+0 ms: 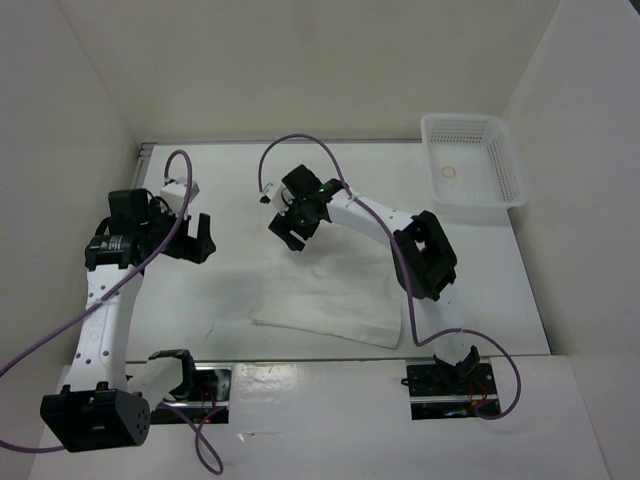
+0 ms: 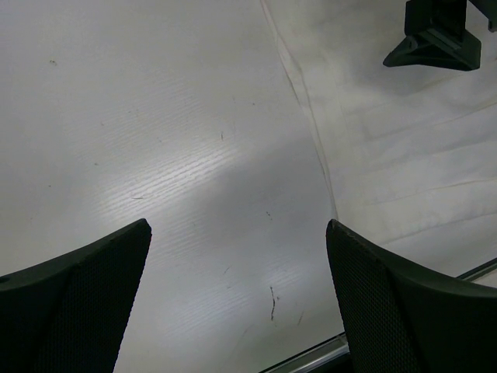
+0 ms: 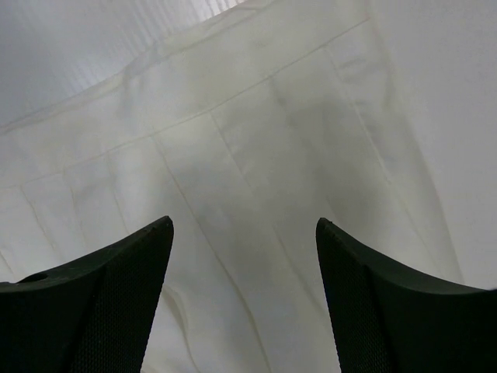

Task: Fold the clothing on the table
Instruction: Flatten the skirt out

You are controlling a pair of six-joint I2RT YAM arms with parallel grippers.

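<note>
White clothing (image 1: 325,295) lies flat beneath the spread right claw (image 3: 243,223).

Bright, even light from above in a white enclosure; the wrist views are dimmer and softer.

From above, the table (image 1: 200,300) is evenly lit and sharp, with soft grey shadows under both arms and pale low-contrast folds on the clothing (image 1: 330,300). In the left wrist view a sheen of glare crosses the table's middle while its corners fall to grey. The fingers (image 2: 70,303) of the left claw (image 2: 238,225) are dark and slightly soft. The right wrist view is the dimmest: a faint shadow smudges the clothing, and the right claw (image 3: 243,221) reads near-black.
</note>
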